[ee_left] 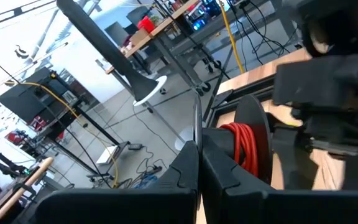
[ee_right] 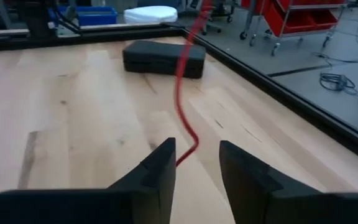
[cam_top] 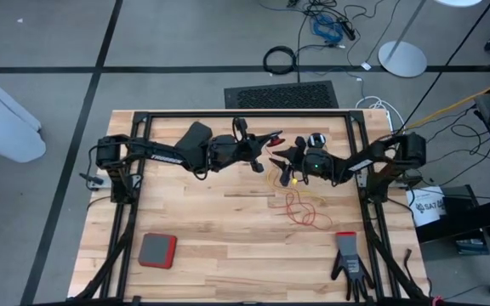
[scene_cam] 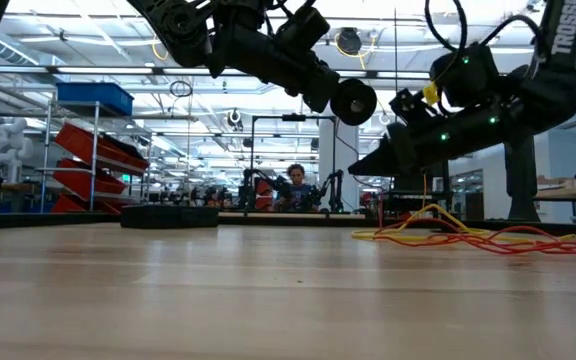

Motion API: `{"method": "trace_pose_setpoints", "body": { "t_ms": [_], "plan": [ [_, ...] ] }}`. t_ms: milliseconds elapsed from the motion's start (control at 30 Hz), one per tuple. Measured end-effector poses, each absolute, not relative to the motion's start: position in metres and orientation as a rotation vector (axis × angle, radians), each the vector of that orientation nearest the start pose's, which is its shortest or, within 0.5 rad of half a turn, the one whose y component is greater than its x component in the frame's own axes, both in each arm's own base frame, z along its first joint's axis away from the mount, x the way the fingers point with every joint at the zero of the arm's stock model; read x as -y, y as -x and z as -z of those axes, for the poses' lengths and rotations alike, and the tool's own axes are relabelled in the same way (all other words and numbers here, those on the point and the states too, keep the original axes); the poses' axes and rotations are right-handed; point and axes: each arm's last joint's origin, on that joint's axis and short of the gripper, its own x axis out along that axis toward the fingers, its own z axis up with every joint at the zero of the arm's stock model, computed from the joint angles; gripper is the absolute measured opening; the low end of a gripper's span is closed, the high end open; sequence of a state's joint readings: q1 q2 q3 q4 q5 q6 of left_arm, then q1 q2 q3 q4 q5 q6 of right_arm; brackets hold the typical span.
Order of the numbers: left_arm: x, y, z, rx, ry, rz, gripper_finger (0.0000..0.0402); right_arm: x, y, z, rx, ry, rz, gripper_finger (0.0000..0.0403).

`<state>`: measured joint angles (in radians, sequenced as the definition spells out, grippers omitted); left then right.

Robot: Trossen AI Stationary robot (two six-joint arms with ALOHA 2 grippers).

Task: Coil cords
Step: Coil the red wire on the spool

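My left gripper hangs above the table's far middle, shut on a small black reel wound with reddish-orange cord. From the reel the red cord drops to a loose tangle of red and yellow cord lying on the wood. My right gripper is open, well above the table and just right of the left one. The red cord runs down between its fingers; I cannot tell whether it touches them. My left gripper pinches the reel by a thin black flange that stands edge-on between its two shut fingers. The fingers come in about level from the table's left. The reel is lifted clear of the table, with the wound cord beside the fingers.
A flat black case lies on the table behind the left arm. A red and grey pad sits near the front left, a black glove near the front right. A black frame borders the table.
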<state>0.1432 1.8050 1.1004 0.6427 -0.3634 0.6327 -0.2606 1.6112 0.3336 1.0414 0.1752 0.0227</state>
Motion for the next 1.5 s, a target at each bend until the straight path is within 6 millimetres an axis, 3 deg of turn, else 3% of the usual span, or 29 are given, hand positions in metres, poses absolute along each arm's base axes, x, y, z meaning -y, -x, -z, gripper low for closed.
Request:
{"method": "trace_pose_setpoints", "body": {
  "t_ms": [233, 433, 867, 1200, 1500],
  "plan": [
    [-0.067, -0.396, -0.241, -0.216, -0.626, -0.458, 0.0000, 0.074, -0.243, -0.125, -0.222, -0.035, 0.428, 0.0073],
    [-0.066, -0.396, -0.241, -0.214, -0.623, -0.453, 0.0000, 0.079, -0.242, -0.123, -0.227, -0.026, 0.424, 0.0007],
    [-0.058, -0.395, -0.227, -0.345, -0.636, -0.275, 0.0000, 0.105, -0.230, -0.117, -0.274, -0.132, 0.551, 0.0001],
    [-0.066, -0.384, -0.204, -0.633, -0.730, -0.233, 0.0000, 0.104, -0.229, -0.114, -0.288, -0.196, 0.550, 0.0000],
    [-0.077, -0.379, -0.201, -0.721, -0.785, -0.291, 0.0000, 0.101, -0.233, -0.125, -0.172, -0.262, 0.426, 0.0000]
  ]
}}
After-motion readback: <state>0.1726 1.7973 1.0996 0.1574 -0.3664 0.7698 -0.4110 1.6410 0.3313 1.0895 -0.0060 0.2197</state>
